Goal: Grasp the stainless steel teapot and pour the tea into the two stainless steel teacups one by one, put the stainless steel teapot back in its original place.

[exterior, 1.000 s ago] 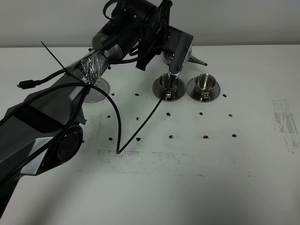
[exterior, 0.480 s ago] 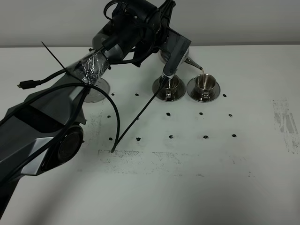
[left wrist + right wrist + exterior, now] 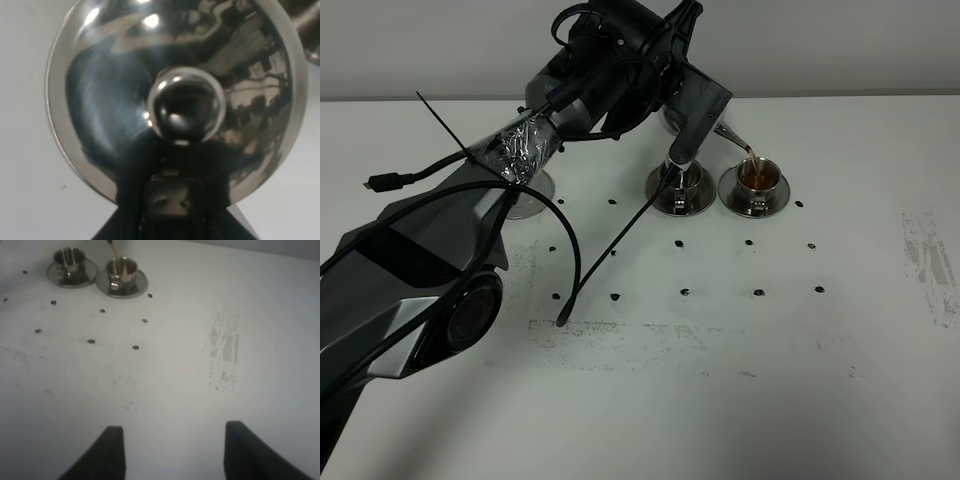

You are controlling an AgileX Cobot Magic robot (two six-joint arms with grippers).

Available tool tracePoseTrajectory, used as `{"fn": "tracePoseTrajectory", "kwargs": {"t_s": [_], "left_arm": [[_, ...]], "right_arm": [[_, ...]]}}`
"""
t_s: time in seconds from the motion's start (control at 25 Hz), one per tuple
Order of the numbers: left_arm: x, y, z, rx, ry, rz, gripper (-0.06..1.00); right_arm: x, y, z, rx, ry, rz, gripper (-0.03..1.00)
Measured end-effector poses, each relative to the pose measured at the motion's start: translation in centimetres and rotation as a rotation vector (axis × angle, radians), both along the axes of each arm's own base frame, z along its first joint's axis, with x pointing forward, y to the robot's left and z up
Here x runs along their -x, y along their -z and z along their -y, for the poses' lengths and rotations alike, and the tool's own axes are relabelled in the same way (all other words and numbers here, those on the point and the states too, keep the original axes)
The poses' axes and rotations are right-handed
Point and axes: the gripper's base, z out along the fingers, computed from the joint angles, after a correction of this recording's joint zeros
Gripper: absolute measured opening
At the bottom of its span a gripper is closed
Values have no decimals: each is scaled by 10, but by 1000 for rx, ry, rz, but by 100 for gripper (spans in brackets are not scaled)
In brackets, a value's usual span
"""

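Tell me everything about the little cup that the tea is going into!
That teacup is small, round and shiny, like polished steel. It stands upright on its own round steel saucer on the white table, beside a matching cup. Reddish-brown tea shows inside it, and a thin stream drops in from the spout of the tilted teapot. Nothing else touches it.

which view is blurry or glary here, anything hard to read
Left wrist view: the teapot lid fills the frame, slightly soft, with glare spots and mirror reflections. Right wrist view: the dark fingers are out of focus; the table is evenly lit. Exterior high view: sharp, soft shadows only.
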Motion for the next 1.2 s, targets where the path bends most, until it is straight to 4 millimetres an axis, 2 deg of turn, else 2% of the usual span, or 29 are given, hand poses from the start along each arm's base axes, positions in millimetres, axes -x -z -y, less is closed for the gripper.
{"fn": "tracePoseTrajectory", "kwargs": {"t_s": [0.88,1.2], "left_arm": [[2,-3,5,-90,54,58,20],[5,-6,14,-132,99,110,20]], "right_arm": [[0,0,0,0,0,0,47],[0,0,0,0,0,0,47]]}}
